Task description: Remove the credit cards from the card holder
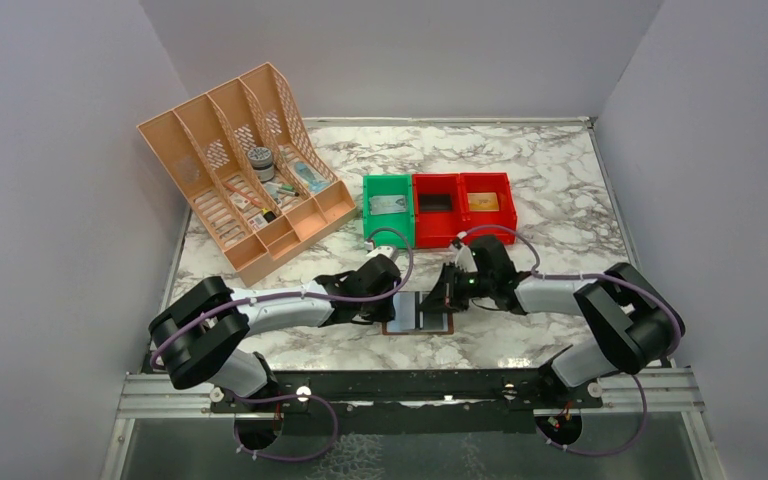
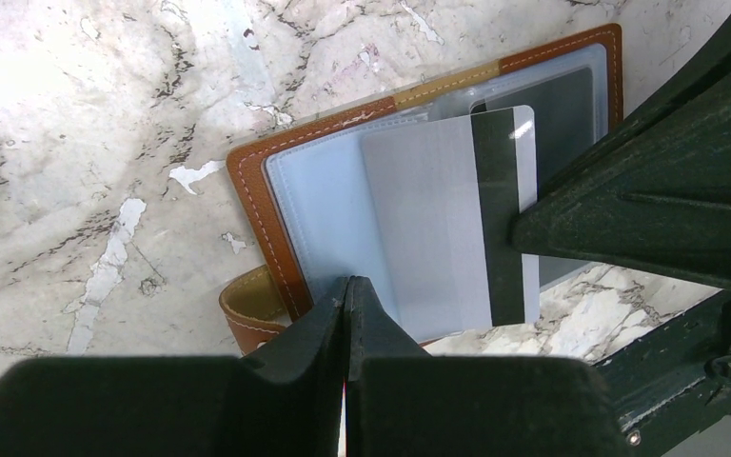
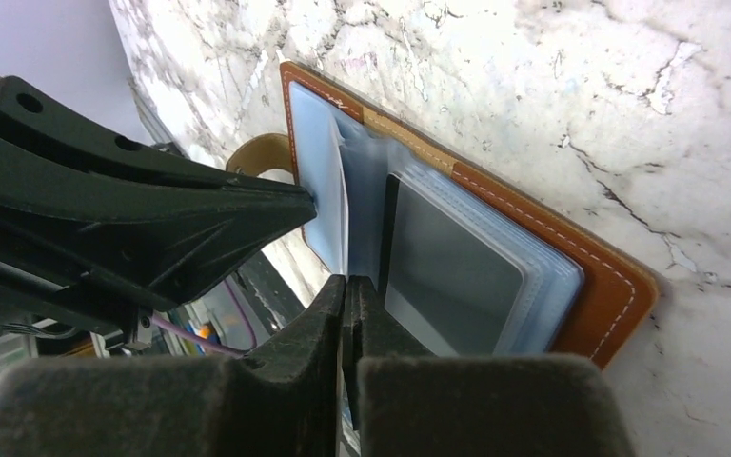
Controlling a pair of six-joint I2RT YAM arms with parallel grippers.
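Observation:
The card holder [image 1: 430,322], brown leather [image 2: 252,190] with pale grey-blue sleeves, lies open on the marble near the front edge. Its snap tab [image 2: 247,314] curls out at one side. A grey credit card [image 2: 438,219] with a dark band sticks partway out of a sleeve, over the holder's middle. My right gripper [image 3: 345,283] is slightly open at that card [image 3: 341,200], which I see edge-on rising from its tips. My left gripper [image 2: 347,284] is shut with nothing in it, its tips pressing on the holder's left page. Both grippers meet over the holder [image 3: 609,295].
Behind the holder stand a green bin [image 1: 388,210] and two red bins [image 1: 438,205] in a row. A peach file organizer [image 1: 245,170] with small items sits at the back left. White walls close in the table on three sides.

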